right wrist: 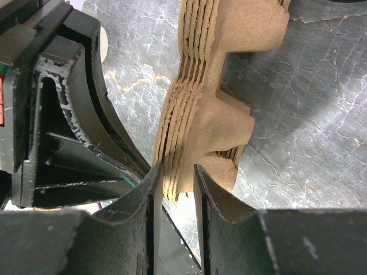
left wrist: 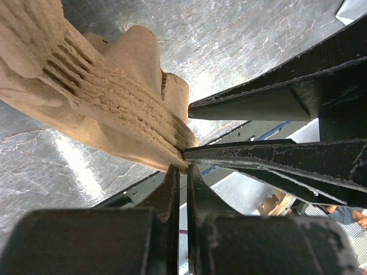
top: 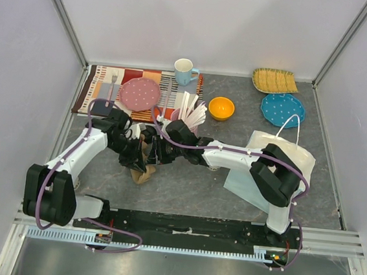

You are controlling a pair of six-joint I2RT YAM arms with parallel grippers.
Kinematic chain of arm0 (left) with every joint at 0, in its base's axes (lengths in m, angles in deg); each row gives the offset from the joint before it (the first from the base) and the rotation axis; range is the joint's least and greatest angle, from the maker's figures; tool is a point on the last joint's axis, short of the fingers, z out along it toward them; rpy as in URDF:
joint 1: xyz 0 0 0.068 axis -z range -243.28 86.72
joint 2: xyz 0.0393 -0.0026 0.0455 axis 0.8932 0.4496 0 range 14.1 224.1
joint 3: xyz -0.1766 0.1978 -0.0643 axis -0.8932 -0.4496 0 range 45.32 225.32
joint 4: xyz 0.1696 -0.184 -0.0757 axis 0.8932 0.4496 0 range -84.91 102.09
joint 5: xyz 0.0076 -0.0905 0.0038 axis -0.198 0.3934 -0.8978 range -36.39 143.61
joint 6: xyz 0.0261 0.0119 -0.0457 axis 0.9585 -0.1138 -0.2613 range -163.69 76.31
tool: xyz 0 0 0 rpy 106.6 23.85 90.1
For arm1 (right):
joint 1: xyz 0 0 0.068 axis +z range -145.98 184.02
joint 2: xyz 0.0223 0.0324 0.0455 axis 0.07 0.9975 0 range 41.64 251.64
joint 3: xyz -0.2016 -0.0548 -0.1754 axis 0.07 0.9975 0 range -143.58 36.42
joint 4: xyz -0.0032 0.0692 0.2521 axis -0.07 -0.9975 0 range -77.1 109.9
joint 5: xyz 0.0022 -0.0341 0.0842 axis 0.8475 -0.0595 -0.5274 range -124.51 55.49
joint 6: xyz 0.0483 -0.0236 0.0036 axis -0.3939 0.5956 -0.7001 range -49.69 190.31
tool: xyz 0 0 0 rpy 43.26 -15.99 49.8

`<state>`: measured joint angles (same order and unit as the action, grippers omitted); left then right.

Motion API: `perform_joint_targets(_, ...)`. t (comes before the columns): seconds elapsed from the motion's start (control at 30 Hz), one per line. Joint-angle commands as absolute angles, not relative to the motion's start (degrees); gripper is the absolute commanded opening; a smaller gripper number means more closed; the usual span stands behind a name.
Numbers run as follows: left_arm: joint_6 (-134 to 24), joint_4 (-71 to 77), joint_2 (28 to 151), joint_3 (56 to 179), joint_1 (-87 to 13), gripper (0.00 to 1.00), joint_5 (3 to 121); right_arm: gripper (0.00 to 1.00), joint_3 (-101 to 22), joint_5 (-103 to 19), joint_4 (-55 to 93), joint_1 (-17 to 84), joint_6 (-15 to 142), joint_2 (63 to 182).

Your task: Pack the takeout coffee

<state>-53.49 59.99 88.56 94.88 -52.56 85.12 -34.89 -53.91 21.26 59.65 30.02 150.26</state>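
Note:
The takeout coffee cup does not show in any view. A brown stack of pulp cup carriers (top: 144, 171) stands on edge on the grey table between my two grippers. My left gripper (top: 137, 157) has its jaws almost together and pinches a thin edge of the carrier stack (left wrist: 114, 109) at its fingertips (left wrist: 183, 167). My right gripper (top: 155, 151) is part open around several layers at the stack's (right wrist: 212, 103) edge, between its fingers (right wrist: 178, 175). The two grippers meet tip to tip. The white paper bag (top: 284, 161) lies at the right.
A light-blue mug (top: 185, 71), a pink plate (top: 139, 93) and a fork (top: 113, 81) are on a striped placemat (top: 96, 100) at the back. A pink cup of wooden sticks (top: 189, 114), an orange bowl (top: 221, 108), a blue plate (top: 282, 109) and a yellow woven mat (top: 275, 80) stand behind the arms.

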Motion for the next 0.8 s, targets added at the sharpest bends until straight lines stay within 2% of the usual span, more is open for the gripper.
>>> perform_joint_targets(0.0, -55.55, 59.58, 87.23, 94.63, -53.7, 0.02, 79.81, 0.33, -33.63, -48.14, 15.24, 59.39, 33.48, 153.0)
perform_joint_targets(0.17, -55.56, 60.72, 85.12, 96.65, -54.76, 0.02, 77.53, 0.32, -33.98, -45.15, 12.08, 59.3, 35.77, 153.97)
perform_joint_targets(0.6, -53.19, 62.57, 83.27, 95.33, -57.39, 0.03, 82.09, 0.32, -32.13, -42.68, 10.67, 59.39, 37.53, 154.14)
perform_joint_targets(0.77, -52.83, 62.22, 83.62, 95.86, -57.83, 0.19, 83.49, 0.32, -33.18, -43.04, 11.02, 59.83, 38.58, 153.1)
